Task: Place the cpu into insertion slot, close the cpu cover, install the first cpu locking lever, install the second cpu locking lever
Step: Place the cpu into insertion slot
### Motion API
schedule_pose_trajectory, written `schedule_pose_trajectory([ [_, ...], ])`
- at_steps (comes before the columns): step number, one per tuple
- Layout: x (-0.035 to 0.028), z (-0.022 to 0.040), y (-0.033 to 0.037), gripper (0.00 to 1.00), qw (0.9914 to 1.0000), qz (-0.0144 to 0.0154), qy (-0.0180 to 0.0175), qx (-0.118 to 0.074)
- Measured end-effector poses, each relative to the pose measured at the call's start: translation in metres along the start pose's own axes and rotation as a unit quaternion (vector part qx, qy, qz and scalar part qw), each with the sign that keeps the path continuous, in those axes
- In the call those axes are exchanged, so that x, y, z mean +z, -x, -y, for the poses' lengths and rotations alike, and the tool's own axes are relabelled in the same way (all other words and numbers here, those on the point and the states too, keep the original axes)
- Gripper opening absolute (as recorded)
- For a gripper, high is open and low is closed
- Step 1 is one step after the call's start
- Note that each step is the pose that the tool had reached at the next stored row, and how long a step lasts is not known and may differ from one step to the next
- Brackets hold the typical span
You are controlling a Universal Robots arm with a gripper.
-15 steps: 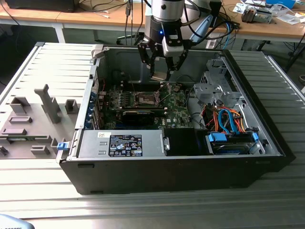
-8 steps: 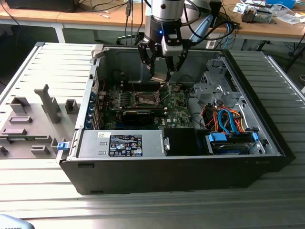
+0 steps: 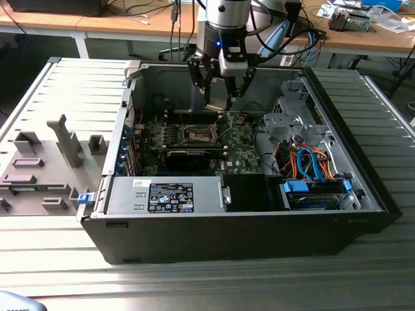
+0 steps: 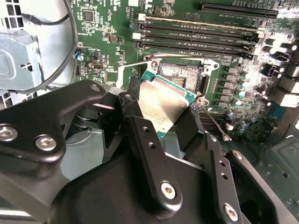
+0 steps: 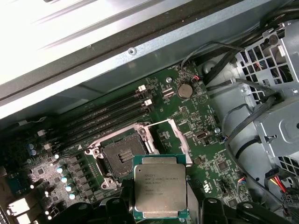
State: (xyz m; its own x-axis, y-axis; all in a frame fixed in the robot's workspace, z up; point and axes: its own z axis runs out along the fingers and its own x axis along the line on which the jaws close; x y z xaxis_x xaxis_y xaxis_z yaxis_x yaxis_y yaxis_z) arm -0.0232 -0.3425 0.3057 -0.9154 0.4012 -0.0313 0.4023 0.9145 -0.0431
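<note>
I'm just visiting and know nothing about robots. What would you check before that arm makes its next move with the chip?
1. CPU gripped in the end effector: ok.
2. Insertion slot empty: ok.
3. CPU cover swung off the slot: ok.
4. CPU lined up squarely over the slot: cannot tell.
5. Cables clear of the slot: ok.

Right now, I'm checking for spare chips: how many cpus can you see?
1: the cpu, gripped by the tool above the motherboard; the insertion slot holds none. Others may be hidden under the tool.
</note>
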Motion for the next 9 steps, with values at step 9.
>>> schedule_pose_trajectory([
  [9, 0.0001, 0.0000, 0.0000, 0.55, 0.99993, -0.0004, -0.0005, 0.012],
])
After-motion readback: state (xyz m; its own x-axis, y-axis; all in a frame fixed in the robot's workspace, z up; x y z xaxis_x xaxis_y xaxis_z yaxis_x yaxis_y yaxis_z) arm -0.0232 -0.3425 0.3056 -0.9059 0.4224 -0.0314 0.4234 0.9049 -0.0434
